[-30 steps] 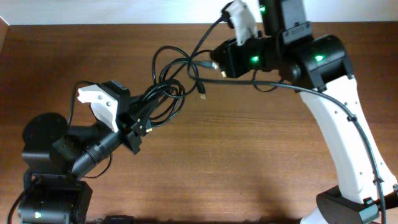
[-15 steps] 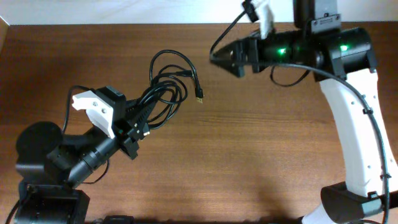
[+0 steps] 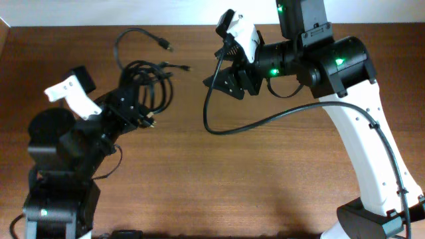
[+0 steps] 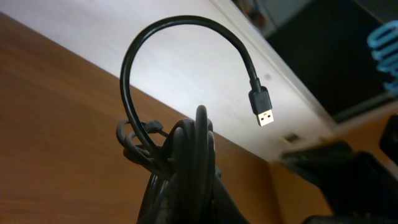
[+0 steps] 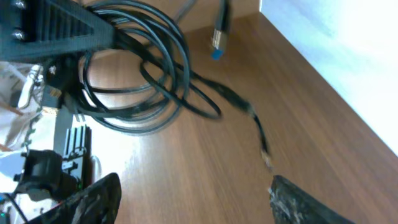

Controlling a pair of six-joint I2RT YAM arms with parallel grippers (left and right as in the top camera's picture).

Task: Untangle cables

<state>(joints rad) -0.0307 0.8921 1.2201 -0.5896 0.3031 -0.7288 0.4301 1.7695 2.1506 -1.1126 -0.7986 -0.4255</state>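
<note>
The cables [image 3: 147, 83] are a bundle of thin black coils at the table's back left. One free end arcs up to a plug [image 3: 166, 46], and another plug [image 3: 186, 67] points right. My left gripper [image 3: 137, 111] is shut on the bundle's lower edge. In the left wrist view the cables [image 4: 194, 155] rise from the left gripper [image 4: 193, 208], whose fingers they hide, and a USB plug [image 4: 263, 114] hangs from the arc. My right gripper [image 3: 219, 79] stands open and empty to the right of the bundle. In its own view the right gripper [image 5: 199, 205] faces the cables [image 5: 140, 81], apart from them.
The right arm's own thicker black cable [image 3: 229, 128] loops down over the table's middle. The table's back edge [image 3: 192, 26] meets a white wall just behind the bundle. A blue-tipped plug [image 5: 217, 43] and a small thin cable end [image 5: 263, 148] lie ahead of the right gripper.
My right gripper opened and moved slightly left. The left arm carried the bundle left and toward the table's back edge.
</note>
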